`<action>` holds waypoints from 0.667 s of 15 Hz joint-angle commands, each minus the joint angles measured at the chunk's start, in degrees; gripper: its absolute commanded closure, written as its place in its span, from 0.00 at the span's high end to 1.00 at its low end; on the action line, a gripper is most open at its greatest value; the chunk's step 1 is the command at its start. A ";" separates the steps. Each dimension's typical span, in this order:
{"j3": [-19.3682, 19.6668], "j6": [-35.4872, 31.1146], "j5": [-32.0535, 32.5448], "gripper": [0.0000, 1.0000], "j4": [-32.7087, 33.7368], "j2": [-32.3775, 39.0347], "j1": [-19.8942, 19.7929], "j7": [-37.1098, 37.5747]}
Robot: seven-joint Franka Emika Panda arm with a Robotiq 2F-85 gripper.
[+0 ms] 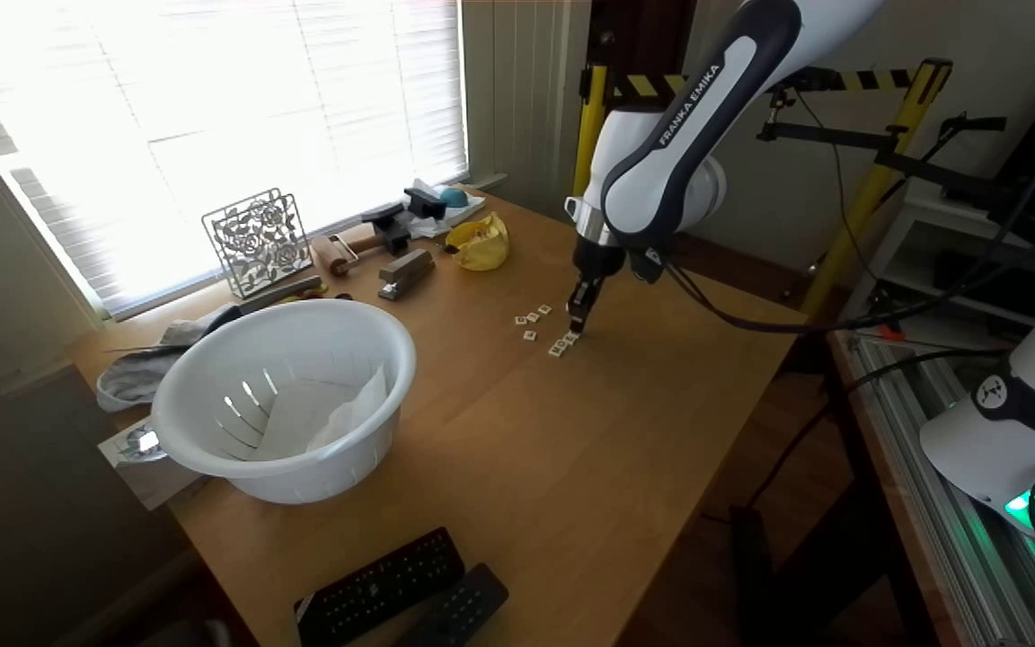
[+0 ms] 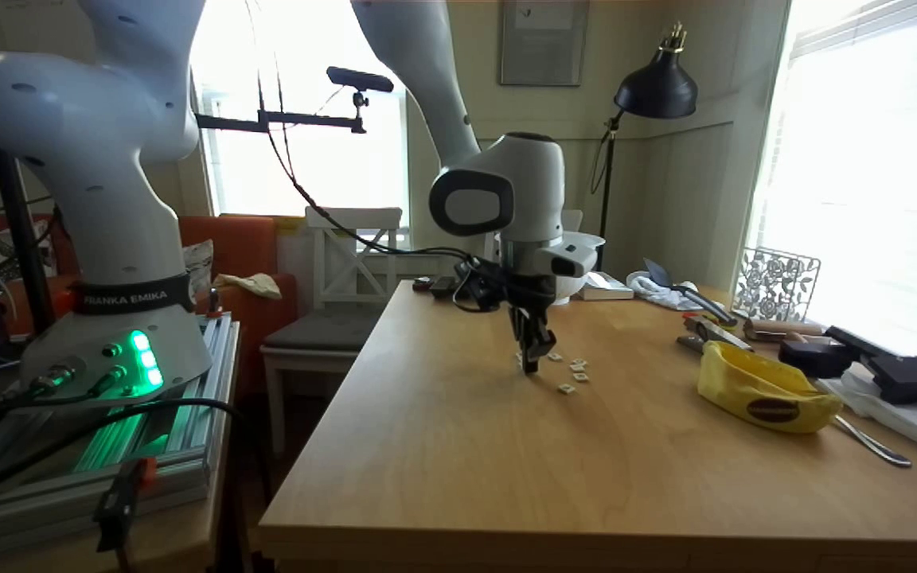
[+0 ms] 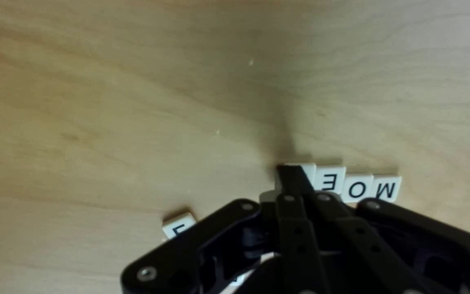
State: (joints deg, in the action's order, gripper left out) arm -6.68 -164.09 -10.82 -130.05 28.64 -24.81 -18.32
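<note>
My gripper (image 3: pixel 294 175) is shut, its dark fingertips together and pointing down at the wooden table (image 1: pixel 517 467). In the wrist view they cover most of a white letter tile (image 3: pixel 309 170) at the left end of a short row. Whether they press on it, I cannot tell; its letter is hidden. Beside it, in line, lie an E tile (image 3: pixel 329 179), an O tile (image 3: pixel 357 188) and an M tile (image 3: pixel 386 188), edges close together. A loose tile (image 3: pixel 178 224) sits lower left, partly behind a finger linkage. More loose tiles (image 1: pixel 533 317) lie near the gripper in both exterior views.
A white colander (image 1: pixel 311 483) stands on the table, with two black remotes (image 1: pixel 383 584) near one end. Along the window side are a stapler (image 1: pixel 405 272), a yellow pouch (image 2: pixel 769 394), a metal napkin holder (image 1: pixel 257 243) and black tools. A cable (image 1: pixel 751 322) hangs from the arm.
</note>
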 commanded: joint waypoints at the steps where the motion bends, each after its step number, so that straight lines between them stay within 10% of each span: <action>1: 0.63 -0.20 -0.73 0.00 1.29 3.25 1.26 1.24; 10: -0.51 -2.60 -1.11 0.00 -2.11 -0.78 -0.08 -0.19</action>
State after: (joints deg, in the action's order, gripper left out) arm -6.70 -164.95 -10.82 -130.31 28.60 -24.53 -17.84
